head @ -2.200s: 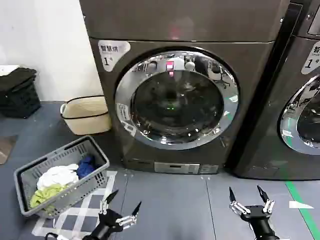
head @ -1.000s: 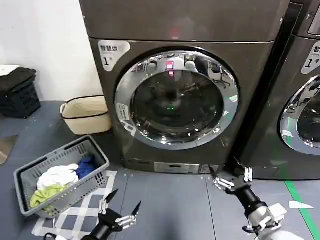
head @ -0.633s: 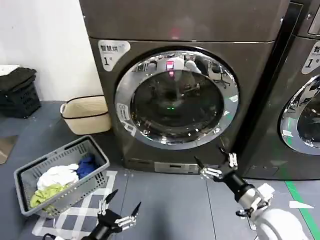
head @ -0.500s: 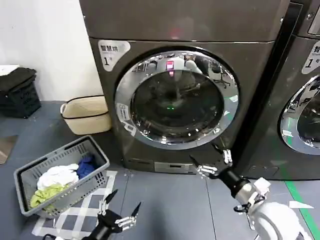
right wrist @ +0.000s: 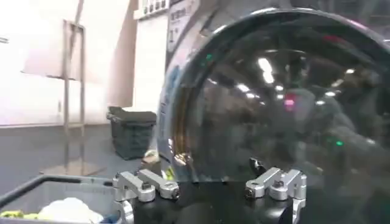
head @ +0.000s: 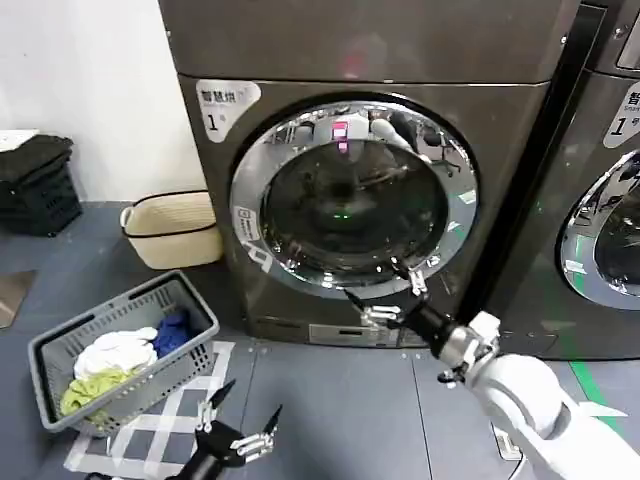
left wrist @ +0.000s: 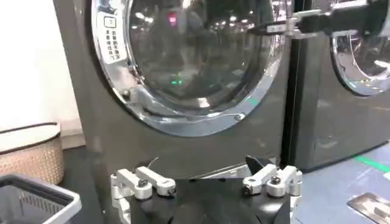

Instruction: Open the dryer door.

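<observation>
The dryer door is ringed in glossy, mirror-bright chrome around dark, smooth glass in which ceiling lights are reflected; a small pink light is reflected near 12 o'clock. The dryer cabinet is finished in brushed dark grey metal with a dull sheen. The laundry basket is moulded in matt grey slatted plastic, and soft white, blue and yellow-green cloth is heaped inside it. The cream basket appears woven, with a dark trimmed edge. The floor is matt grey. The right gripper and left gripper are built of silvery metal links with black tips.
</observation>
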Controlling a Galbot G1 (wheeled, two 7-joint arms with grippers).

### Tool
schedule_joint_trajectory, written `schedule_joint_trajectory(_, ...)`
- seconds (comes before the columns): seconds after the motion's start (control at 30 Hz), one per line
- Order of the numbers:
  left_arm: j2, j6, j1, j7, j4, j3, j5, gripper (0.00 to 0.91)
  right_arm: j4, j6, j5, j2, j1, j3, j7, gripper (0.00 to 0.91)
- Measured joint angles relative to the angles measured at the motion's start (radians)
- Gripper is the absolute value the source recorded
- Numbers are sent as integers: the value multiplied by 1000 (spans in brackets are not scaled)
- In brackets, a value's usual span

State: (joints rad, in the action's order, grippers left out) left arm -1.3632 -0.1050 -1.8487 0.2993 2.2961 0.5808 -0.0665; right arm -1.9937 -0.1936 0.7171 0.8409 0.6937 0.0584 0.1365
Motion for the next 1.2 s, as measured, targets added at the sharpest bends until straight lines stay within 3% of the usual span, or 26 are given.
schedule_joint_trajectory(0.47, -4, 2, -1, 2, 1, 5, 2, 907, 103, 4, 24, 56, -169, 137, 20, 907)
schedule_joint_trajectory(1.2, -9, 3, -9, 4, 7, 7, 4, 907, 274, 15, 26, 132, -295, 238, 54, 907)
